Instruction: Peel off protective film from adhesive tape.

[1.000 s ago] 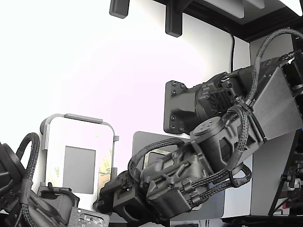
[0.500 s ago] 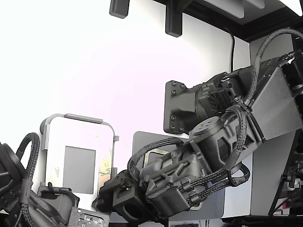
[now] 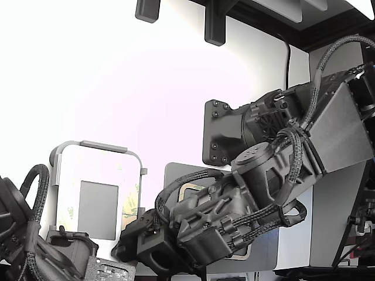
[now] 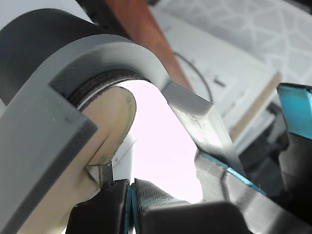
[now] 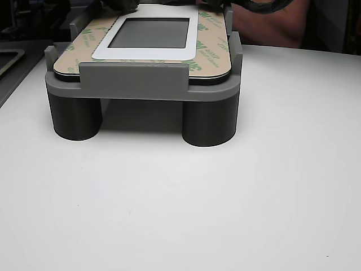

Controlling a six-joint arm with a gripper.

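The gripper point(image 4: 130, 191), its dark pads pressed together on a small pale tab at the rounded corner of the grey fixture point(image 5: 135, 84), hides the pinch point in the exterior view, while the protective film point(image 5: 211, 36) with green print lies flat across the grey holder, around the dark window, in the other view.

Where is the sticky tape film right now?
In the other view, the film lies flat on the grey holder, framing the dark window, at the table's far side.

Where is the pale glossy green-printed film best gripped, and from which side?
Probably at the rounded corner of the pale green-printed film, where a small thin tab sticks out past the edge. Come from outside that corner: elsewhere it lies flat between grey fixture walls.
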